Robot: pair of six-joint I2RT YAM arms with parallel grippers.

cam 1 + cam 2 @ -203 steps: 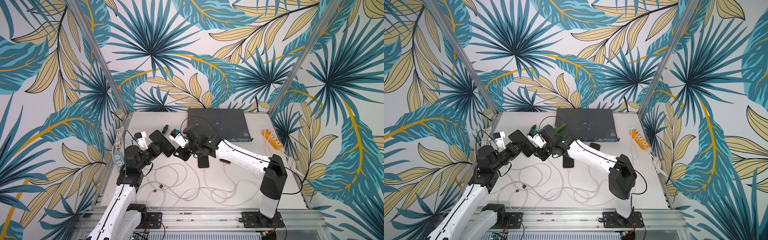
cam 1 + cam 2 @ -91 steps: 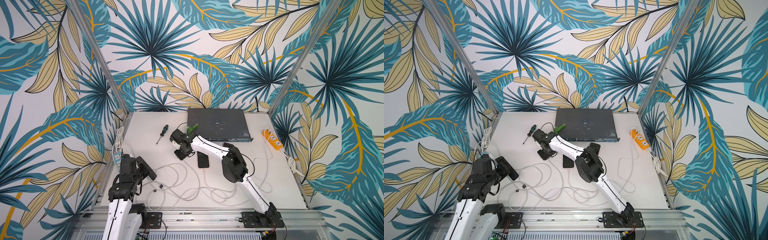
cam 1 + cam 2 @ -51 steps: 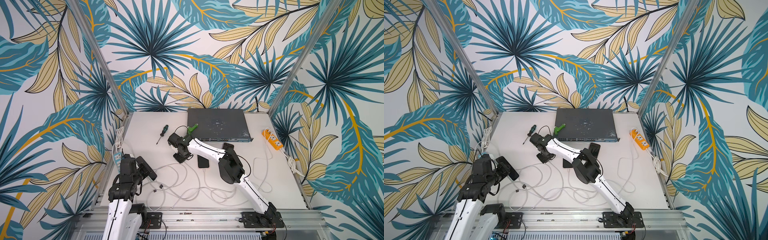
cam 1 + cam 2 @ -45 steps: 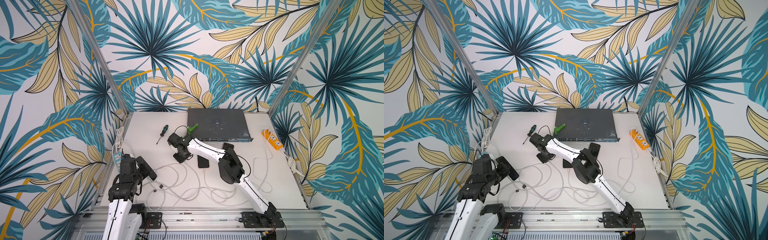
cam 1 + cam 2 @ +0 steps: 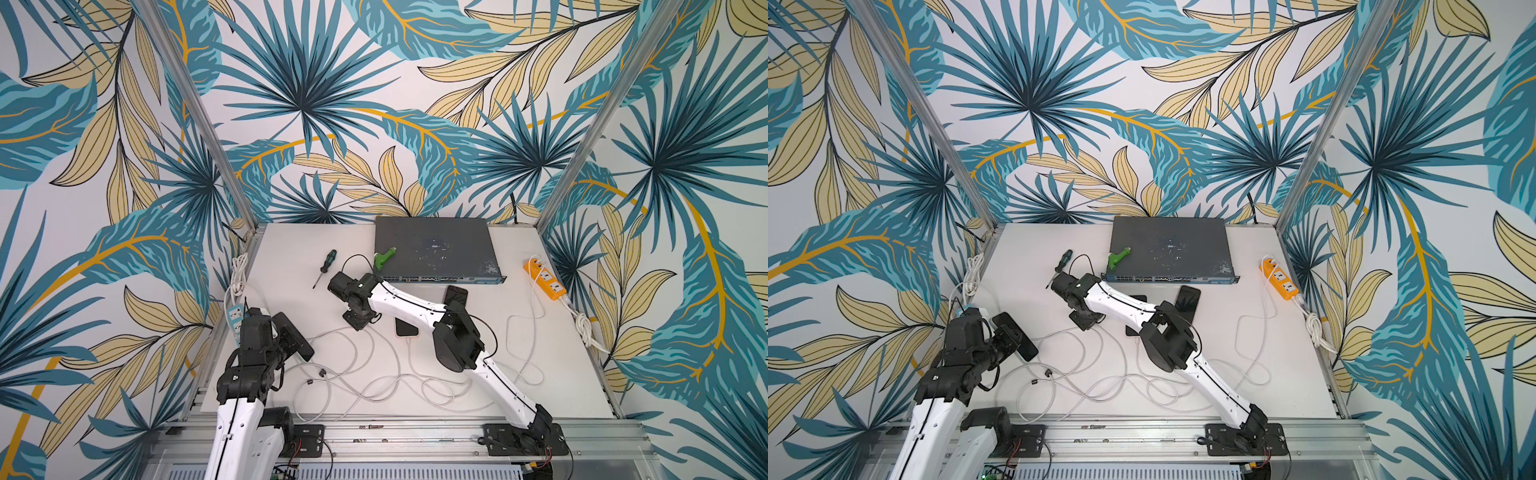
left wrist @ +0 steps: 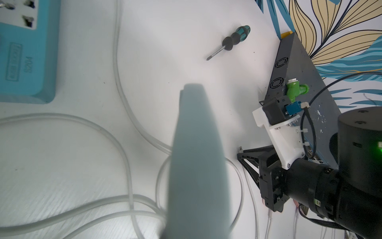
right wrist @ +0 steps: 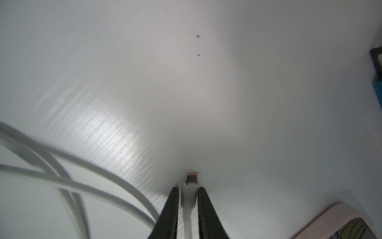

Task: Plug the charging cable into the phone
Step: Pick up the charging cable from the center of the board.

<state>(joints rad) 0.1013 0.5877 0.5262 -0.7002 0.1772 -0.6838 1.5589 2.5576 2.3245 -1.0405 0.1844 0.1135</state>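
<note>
On the teal strip [image 6: 26, 62], at 9 o'clock by the edge of the counter [image 5: 286, 249], a raised label and a few digits, too blurred to read with certainty. On the switch [image 5: 436, 249] at 12 o'clock, port markings too small to make out.

Left pincer [image 5: 282, 343] at 8 o'clock, clamped tight on the dark phone [image 5: 297, 338], held tilted. In the left wrist view, just a grey blurred slab seen edge-on.

Right pincer [image 5: 358, 323] a little toward 10 o'clock from centre, pointing down at the counter. In the right wrist view, black fingers [image 7: 172, 207] closed nearly together, pressed on both sides of the plug of the white cable [image 7: 188, 194], metal tip sticking out ahead, right at the surface. Plug and phone well apart, not joined.

Pink phone [image 7: 341, 221] flat near the right pincer. Green fitting [image 5: 384, 255] on the switch's 8 o'clock corner, screwdriver [image 5: 325, 266] at 11 o'clock, orange strip [image 5: 546, 282] at 2 o'clock.
</note>
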